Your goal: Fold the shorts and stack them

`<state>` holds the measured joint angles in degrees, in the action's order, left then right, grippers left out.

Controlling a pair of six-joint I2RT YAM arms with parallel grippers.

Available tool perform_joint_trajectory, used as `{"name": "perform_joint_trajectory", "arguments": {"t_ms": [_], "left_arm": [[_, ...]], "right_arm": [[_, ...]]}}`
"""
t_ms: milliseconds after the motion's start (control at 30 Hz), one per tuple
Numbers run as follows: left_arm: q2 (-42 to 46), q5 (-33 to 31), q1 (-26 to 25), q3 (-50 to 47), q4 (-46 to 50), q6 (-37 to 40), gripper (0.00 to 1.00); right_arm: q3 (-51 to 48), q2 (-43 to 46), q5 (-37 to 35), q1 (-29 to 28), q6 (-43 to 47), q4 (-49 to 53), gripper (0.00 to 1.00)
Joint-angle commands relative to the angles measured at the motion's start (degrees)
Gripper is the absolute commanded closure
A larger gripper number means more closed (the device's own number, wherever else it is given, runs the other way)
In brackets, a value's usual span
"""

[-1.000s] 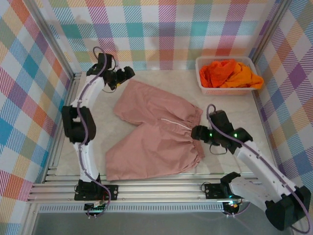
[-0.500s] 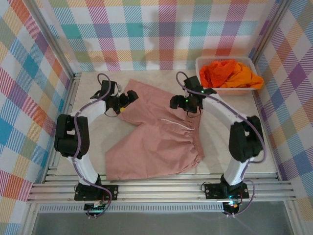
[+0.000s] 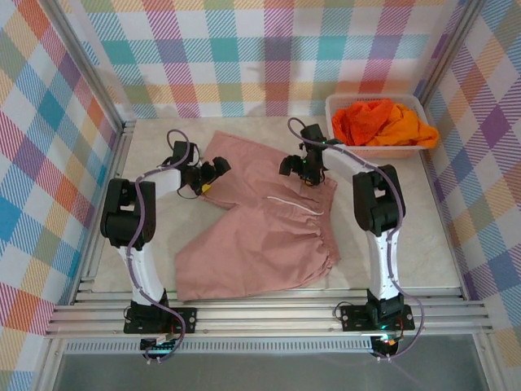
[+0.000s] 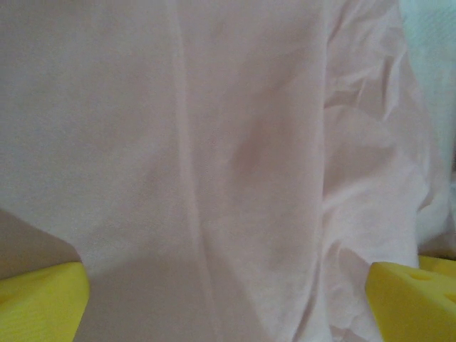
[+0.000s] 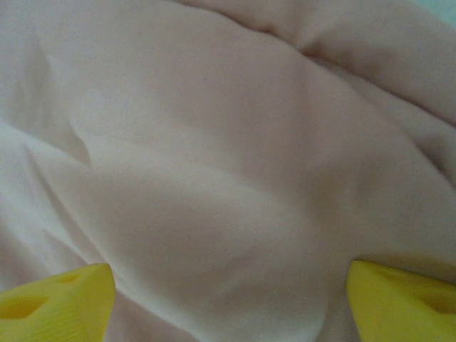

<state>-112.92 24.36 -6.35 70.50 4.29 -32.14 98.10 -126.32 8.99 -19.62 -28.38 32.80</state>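
Observation:
The dusty pink shorts (image 3: 260, 216) lie spread flat mid-table, gathered waist and white drawstring (image 3: 297, 208) toward the right. My left gripper (image 3: 214, 171) sits low at the far-left leg edge. In the left wrist view its jaws stand wide apart (image 4: 226, 303) over pink cloth (image 4: 214, 142), nothing pinched. My right gripper (image 3: 295, 166) is at the far edge by the waist, open (image 5: 228, 299) over the pink cloth (image 5: 214, 157). The bright orange shorts (image 3: 366, 120) and the yellow-orange shorts (image 3: 413, 128) lie bunched in the basket.
The white mesh basket (image 3: 342, 147) stands at the back right corner against the checked wall. Bare marble tabletop (image 3: 155, 236) shows left of the shorts and to the right (image 3: 399, 236). Metal frame rails (image 3: 260, 314) run along the near edge.
My right arm swung from the near right waist up to the far edge of the pink shorts. My left gripper came down onto the far-left leg.

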Motion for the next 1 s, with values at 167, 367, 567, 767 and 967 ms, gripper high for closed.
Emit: {"name": "perform_joint_trajectory", "arguments": {"t_ms": [167,367,567,767,967], "left_arm": [[-6.3,-3.6,2.3,7.8,4.0,3.3,0.0],[-6.3,-3.2,2.7,14.7,6.6,4.2,0.01],[7.5,-5.7,2.7,8.4,8.4,3.2,0.0],[24.3,-12.1,2.6,-4.9,16.9,1.0,0.01],[34.8,-21.1,-3.1,-18.5,21.0,-1.3,0.07]], "right_arm": [[15.6,-10.6,-0.5,2.8,-2.6,5.7,0.16],[27.7,-16.2,-1.9,3.9,-4.4,11.1,0.15],[27.4,-11.8,1.6,3.5,-4.3,8.1,0.14],[16.8,1.0,3.7,1.1,-2.9,0.0,0.12],[3.9,13.5,4.1,-2.2,-0.5,-4.1,0.09]]}}
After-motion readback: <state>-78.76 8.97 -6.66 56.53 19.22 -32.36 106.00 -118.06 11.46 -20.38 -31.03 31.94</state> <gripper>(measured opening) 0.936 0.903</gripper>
